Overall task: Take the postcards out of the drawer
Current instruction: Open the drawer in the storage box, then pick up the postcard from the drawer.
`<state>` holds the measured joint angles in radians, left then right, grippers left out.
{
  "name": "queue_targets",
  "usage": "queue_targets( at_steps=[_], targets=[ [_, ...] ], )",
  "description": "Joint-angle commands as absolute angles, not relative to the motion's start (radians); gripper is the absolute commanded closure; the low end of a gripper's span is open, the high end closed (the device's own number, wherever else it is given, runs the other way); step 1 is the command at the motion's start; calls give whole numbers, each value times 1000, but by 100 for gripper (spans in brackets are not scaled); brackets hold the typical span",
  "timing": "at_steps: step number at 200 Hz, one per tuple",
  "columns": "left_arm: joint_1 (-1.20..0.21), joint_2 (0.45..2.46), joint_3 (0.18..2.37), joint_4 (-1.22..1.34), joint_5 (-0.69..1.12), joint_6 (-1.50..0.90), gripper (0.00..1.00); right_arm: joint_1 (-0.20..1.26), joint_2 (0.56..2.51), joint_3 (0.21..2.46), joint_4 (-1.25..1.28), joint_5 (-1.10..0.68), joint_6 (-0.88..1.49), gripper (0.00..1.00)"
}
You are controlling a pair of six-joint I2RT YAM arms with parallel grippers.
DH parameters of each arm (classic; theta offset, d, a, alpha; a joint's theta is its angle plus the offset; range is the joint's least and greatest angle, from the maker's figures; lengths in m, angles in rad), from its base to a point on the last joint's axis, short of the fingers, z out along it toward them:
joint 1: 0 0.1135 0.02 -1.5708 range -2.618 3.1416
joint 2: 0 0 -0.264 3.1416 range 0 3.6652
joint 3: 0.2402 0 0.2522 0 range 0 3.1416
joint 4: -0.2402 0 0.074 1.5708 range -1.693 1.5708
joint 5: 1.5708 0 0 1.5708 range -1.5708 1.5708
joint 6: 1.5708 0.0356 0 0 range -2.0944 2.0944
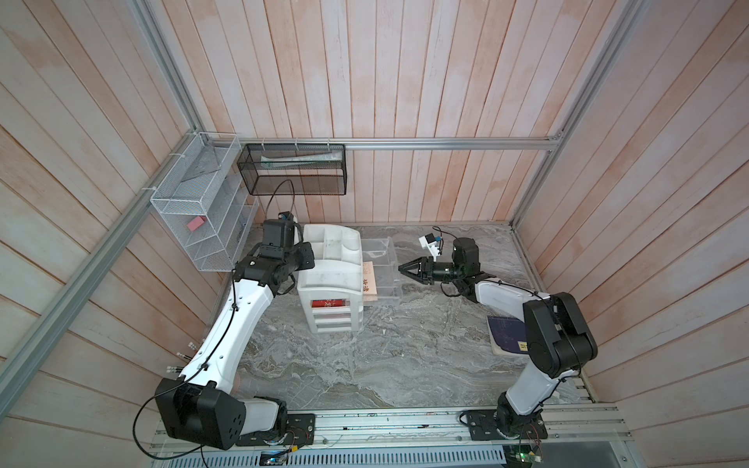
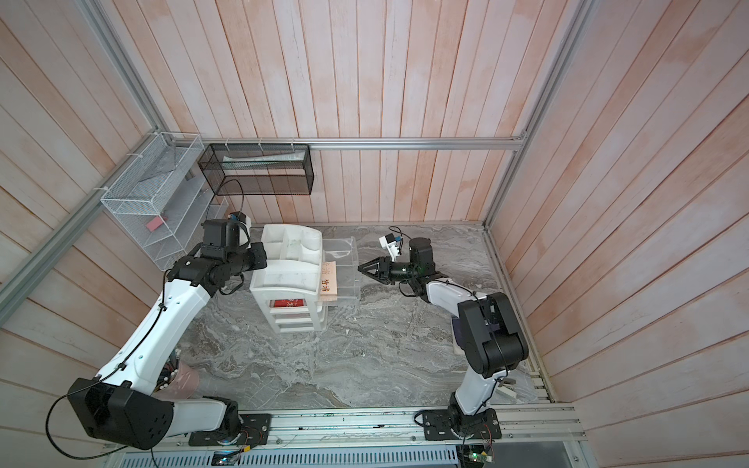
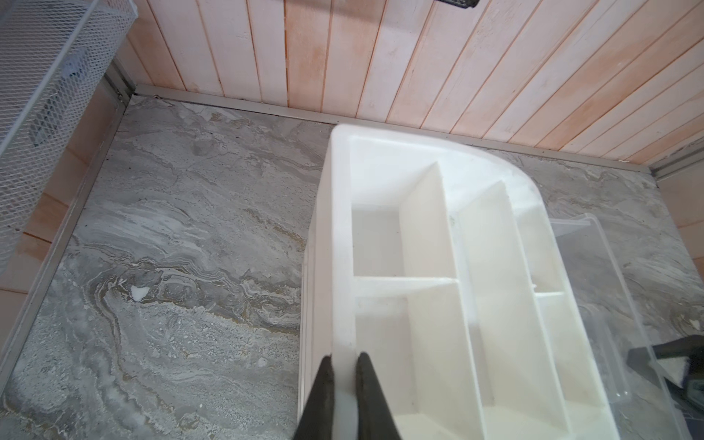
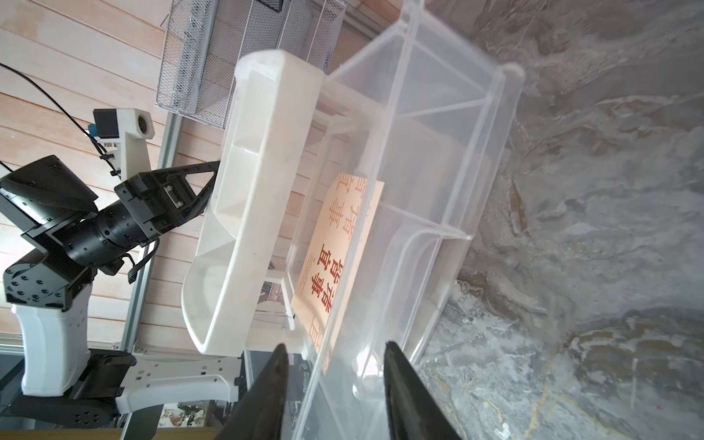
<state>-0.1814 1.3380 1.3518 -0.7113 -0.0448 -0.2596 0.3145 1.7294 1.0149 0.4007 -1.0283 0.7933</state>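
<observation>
Jaws of the right gripper point(image 1: 399, 268) stand partly apart and empty. In the right wrist view its dark fingers point(image 4: 276, 381) sit either side of the front edge of the clear drawer point(image 4: 449, 160) without clamping it.

Straight ahead of the fingertips, across the open drawer and close to the mouth of the white drawer unit point(image 1: 330, 279), lies the cream postcard point(image 1: 371, 286). It rests low in the drawer, seemingly flat, with its far long edge right at the unit's mouth. Its long axis runs crosswise to the line the gripper points along, parallel to the drawer's front wall. The black characters sit toward the end on the arm's base side, the faded orange ones toward the opposite end. Clear ribs seem to divide the strip next to the fingertips from the part where the card lies.

Beyond the card, under the unit's top tray, a red card point(image 1: 328, 303) shows through the unit's side. Which drawer holds it I cannot tell.

On the far side of the unit, the left gripper point(image 3: 344, 367) is pinched narrow on the unit's white rim, apparently steadying it.

The right arm is nearer and free, so the pick likely falls to it: over the front wall, then down onto the cream postcard's near long edge. A thin, flat card offers little to pinch.
</observation>
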Motion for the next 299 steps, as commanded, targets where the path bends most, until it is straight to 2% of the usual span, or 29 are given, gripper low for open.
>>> queue_targets(
  at_steps=[1, 91, 142, 205, 299],
  targets=[
    [-173, 1292, 1327, -641, -75, -263, 100, 307, 1695, 1062, 341, -982, 721, 55],
    [-173, 1273, 1284, -612, -51, -298, 100, 318, 1625, 1209, 50, -805, 571, 45],
    [-173, 1253, 1275, -606, -53, -299, 100, 475, 1688, 1460, -256, -544, 448, 46],
    [-173, 1251, 1261, -600, -52, -289, 100, 644, 1858, 1707, -504, -216, 401, 48],
    [-173, 1250, 1252, -594, -61, -267, 100, 701, 1998, 1803, -598, -175, 389, 50]
  ],
)
